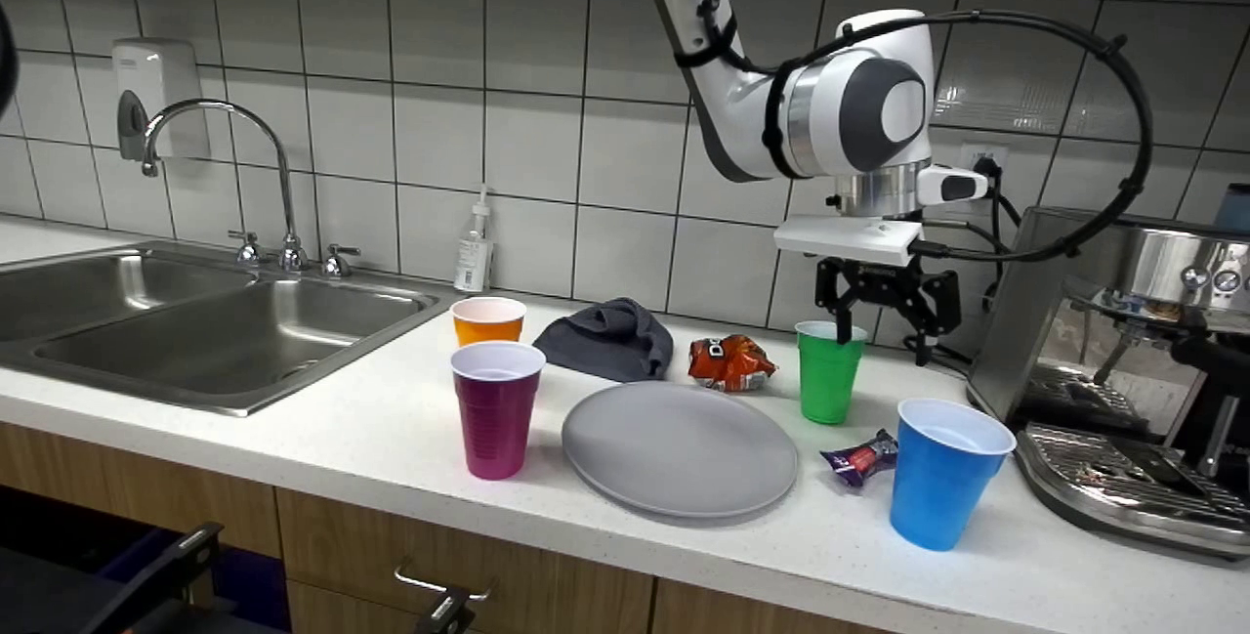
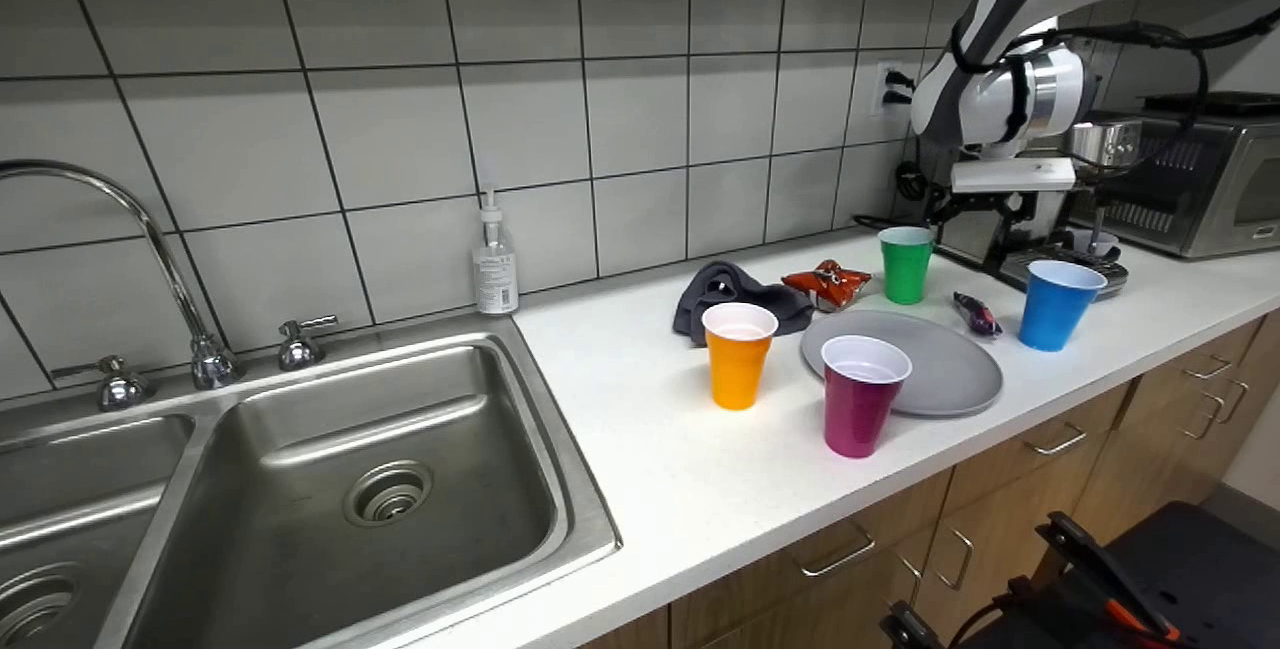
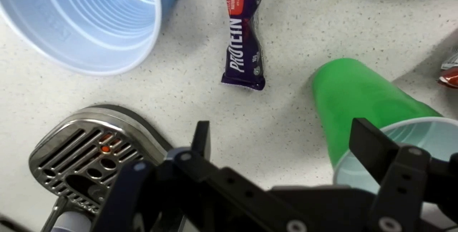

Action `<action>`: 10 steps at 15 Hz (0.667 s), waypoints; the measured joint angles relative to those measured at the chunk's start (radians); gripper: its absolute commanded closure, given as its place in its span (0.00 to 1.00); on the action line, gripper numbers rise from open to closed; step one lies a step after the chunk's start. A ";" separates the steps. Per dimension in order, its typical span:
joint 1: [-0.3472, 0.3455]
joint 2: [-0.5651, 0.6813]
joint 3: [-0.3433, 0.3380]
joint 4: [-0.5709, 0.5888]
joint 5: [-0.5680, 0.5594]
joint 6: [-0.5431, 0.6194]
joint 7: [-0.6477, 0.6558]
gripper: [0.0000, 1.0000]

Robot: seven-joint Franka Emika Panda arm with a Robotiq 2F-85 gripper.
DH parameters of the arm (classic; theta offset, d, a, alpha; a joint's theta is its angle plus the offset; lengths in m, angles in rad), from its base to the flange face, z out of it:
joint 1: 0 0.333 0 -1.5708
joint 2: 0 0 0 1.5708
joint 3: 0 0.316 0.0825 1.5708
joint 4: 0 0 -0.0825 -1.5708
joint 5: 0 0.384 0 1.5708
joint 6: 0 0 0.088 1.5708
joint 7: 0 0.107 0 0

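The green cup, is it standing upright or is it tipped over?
Upright: in both exterior views, the green cup stands with its rim on top and its narrower base on the counter.

Purple wrapper (image 3: 246, 35) — "PROTEIN", "MIXED BERR" cut off, "NATURALLY FLAVORED"; red bag (image 1: 730, 363) — "DO", the rest unclear.
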 measured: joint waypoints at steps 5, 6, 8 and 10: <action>-0.003 -0.053 0.013 -0.051 0.000 -0.001 -0.066 0.00; -0.003 -0.061 0.014 -0.059 0.000 -0.001 -0.074 0.00; -0.004 -0.071 0.018 -0.067 0.000 -0.001 -0.080 0.00; -0.004 -0.076 0.023 -0.069 0.004 -0.001 -0.080 0.00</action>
